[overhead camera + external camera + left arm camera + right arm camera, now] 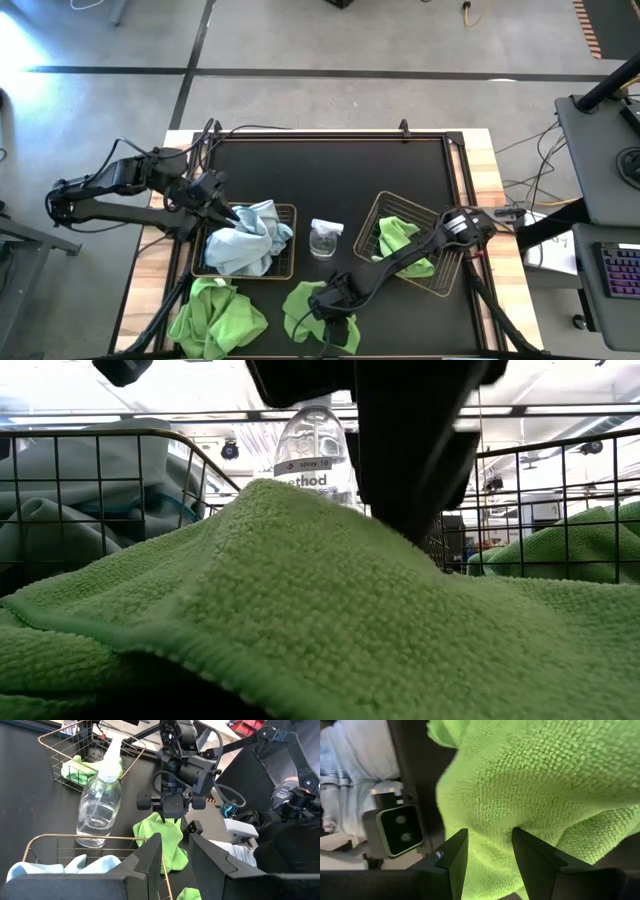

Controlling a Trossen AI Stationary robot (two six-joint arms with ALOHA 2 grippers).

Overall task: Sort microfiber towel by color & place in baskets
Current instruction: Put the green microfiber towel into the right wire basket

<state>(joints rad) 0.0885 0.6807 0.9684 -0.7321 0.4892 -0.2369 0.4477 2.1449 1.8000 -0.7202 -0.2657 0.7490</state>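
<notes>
Desk: a black top (330, 180) with pale wooden edges, on a grey floor.
Left basket (287, 212): holds crumpled pale blue towels (250, 236).
Right basket (375, 218): tilted askew, holds one lime green towel (396, 236).
Loose towels: a green heap (215, 315) near the desk's front left; another green towel (305, 300) front centre.
Clear soap bottle (324, 238): stands between the baskets.
Right end effector (335, 322): lowered onto the front-centre green towel, fingers apart, pressing into the cloth.
Left end effector (232, 213): over the blue basket, fingers slightly apart, empty.
</notes>
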